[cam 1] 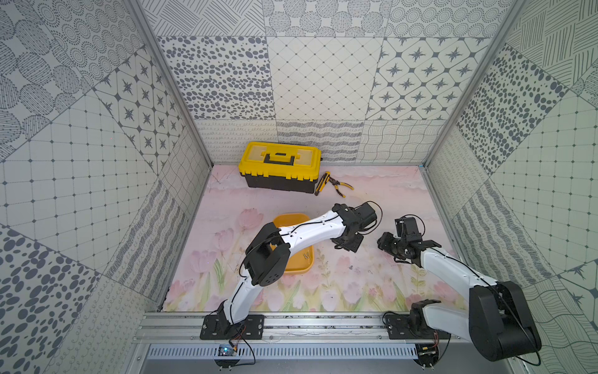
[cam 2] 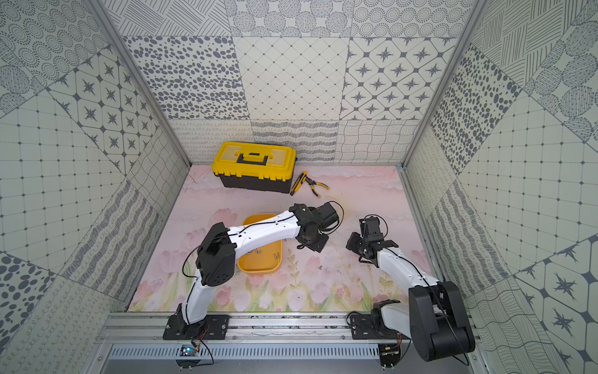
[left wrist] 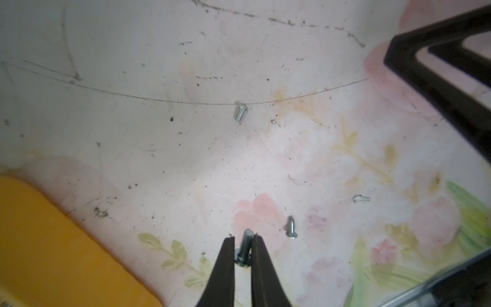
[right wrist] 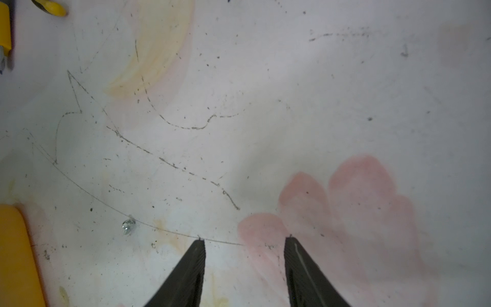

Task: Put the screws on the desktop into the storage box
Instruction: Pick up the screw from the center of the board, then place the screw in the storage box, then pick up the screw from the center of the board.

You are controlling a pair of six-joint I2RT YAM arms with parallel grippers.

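The left arm (cam 1: 310, 231) rises from its base, bends at a raised elbow and stretches its forearm across the box (cam 1: 296, 266). Its wrist is turned down over the bench (cam 1: 372, 194), just past the box's right side. The left fingers (left wrist: 223, 271) are nearly closed, pinching a screw (left wrist: 244, 248) between their tips. A second screw (left wrist: 291, 228) lies loose on the bench near the tips and a third screw (left wrist: 240, 113) lies farther off. A few screws (cam 2: 276, 255) lie in the box. The right arm (cam 1: 453, 268) folds at a big elbow by the front rail, its forearm angling inward and its wrist tipped down, near the left wrist but apart from it. The right fingers (right wrist: 186, 273) stand spread, holding nothing, over bare bench.
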